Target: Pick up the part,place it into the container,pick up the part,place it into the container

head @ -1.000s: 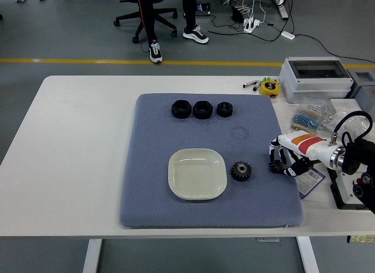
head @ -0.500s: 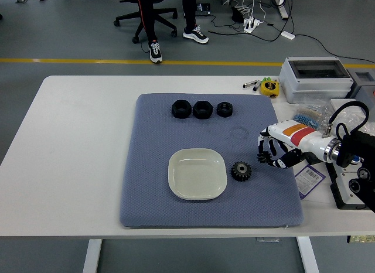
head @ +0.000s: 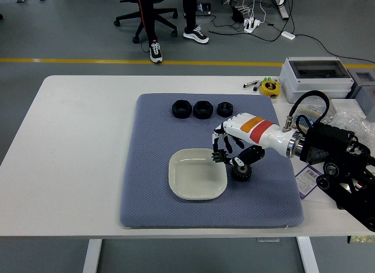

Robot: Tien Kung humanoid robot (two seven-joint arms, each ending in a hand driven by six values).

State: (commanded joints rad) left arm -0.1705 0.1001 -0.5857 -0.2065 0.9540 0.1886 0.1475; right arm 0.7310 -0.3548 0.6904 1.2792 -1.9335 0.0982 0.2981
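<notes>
A: Blue-grey textured mat [head: 146,167] covers the middle of the white table [head: 76,144]. What sits on it?

B: A pale square dish [head: 193,182], the container, lies low on the mat, nothing inside it. Just to its right is a black gear [head: 241,172], the part, lying flat on the mat and touching or nearly touching the dish's right edge.

A: And the right hand [head: 231,145]?

B: It reaches in from the right, white shell with an orange and red band, black fingers [head: 221,150] pointing left and down over the dish's upper right corner. The fingers are closed on another small black gear. The thumb [head: 249,156] hangs right above the gear on the mat; whether it touches the gear cannot be told.

A: Other parts?

B: Three black round parts [head: 201,109] in a row near the mat's far edge, well apart from the dish and the hand.

A: Left arm?

B: Out of the picture.

A: Clutter?

B: A grey box with a clear lid [head: 313,78] at the table's far right, a yellow tape measure [head: 269,86] just left of it, plastic bags of small items near the right edge, and a barcode label [head: 307,179] by the mat's right side. A person's legs and shoes [head: 155,50] beside an office chair show on the floor beyond the table.
</notes>
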